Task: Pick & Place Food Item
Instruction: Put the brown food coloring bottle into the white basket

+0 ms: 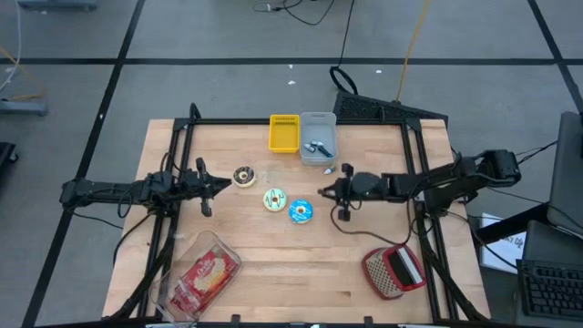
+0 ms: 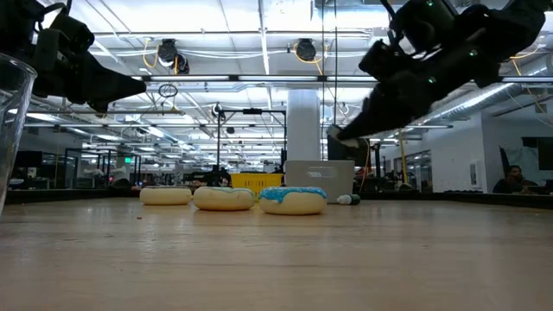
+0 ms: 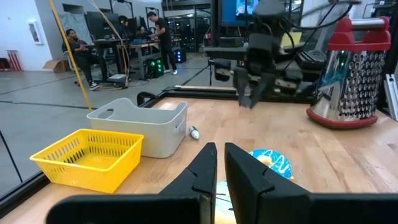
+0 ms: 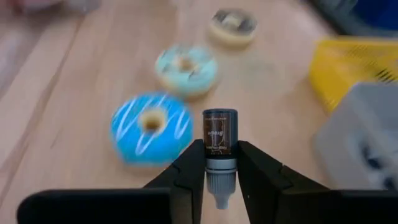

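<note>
Three doughnuts lie flat in a row at mid table: a cream one with dark topping (image 1: 243, 176), a pale green one (image 1: 274, 199) and a blue one with white stripes (image 1: 301, 211). Just right of the blue doughnut (image 4: 151, 127), above the table, my right gripper (image 1: 325, 191) is shut on a small dark bottle (image 4: 219, 134) with a label. My left gripper (image 1: 223, 185) hovers left of the cream doughnut, shut and holding nothing; its fingers (image 3: 205, 171) point toward the doughnuts. My right gripper pinches the small bottle between its two fingers, on the narrow part (image 4: 219, 164) between the dark labelled body and the pale grey end. The dark body sticks out forward past the fingertips, along the fingers. The bottle is lifted clear of the table.
A yellow basket (image 1: 284, 133) and a grey bin (image 1: 318, 137) holding small items stand at the far edge. A red-rimmed grater (image 1: 393, 271) lies near right, and a clear food package (image 1: 202, 278) near left. The black frame rails (image 1: 178, 146) bound the board.
</note>
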You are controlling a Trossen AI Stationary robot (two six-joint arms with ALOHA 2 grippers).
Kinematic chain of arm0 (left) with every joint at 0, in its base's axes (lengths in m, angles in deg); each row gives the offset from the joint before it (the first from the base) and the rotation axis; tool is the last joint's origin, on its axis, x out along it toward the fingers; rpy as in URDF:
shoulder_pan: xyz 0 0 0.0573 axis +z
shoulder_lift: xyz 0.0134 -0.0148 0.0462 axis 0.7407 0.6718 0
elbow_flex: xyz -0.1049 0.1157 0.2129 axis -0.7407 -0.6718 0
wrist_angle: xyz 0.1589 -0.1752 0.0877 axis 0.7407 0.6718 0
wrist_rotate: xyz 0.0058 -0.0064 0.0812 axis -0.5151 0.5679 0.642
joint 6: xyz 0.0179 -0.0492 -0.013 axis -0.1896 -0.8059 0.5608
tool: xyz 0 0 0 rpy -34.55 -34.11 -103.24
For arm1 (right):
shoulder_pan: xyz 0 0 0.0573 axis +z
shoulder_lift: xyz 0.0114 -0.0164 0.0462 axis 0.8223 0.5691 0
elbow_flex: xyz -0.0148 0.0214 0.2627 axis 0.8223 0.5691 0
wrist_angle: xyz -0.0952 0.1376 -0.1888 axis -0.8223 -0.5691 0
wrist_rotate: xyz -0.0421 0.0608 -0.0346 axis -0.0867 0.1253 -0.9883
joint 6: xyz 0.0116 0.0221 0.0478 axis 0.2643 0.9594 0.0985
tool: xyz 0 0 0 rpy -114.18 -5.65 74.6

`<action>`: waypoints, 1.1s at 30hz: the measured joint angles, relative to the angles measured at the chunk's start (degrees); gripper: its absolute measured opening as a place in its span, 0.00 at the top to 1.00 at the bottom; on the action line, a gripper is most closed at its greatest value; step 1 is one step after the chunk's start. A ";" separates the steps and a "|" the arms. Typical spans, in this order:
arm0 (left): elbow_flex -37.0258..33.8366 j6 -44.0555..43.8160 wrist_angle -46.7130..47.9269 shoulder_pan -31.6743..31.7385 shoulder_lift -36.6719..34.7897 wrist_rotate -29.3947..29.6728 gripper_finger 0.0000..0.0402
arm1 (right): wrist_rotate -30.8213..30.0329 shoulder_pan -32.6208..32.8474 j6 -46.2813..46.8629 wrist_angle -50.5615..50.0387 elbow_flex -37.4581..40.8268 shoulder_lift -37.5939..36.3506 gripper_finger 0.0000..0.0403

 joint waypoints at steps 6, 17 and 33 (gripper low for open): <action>0.00 0.01 0.02 0.00 0.02 0.00 0.92 | -0.01 -5.53 0.01 8.28 0.00 0.00 0.84; 0.00 -0.01 0.02 0.00 0.01 -0.01 0.92 | 6.90 -20.99 1.98 4.99 -6.36 1.44 0.84; 0.00 -0.01 0.00 0.00 0.00 -0.02 0.92 | 10.71 -30.16 2.00 2.11 -9.46 12.66 0.83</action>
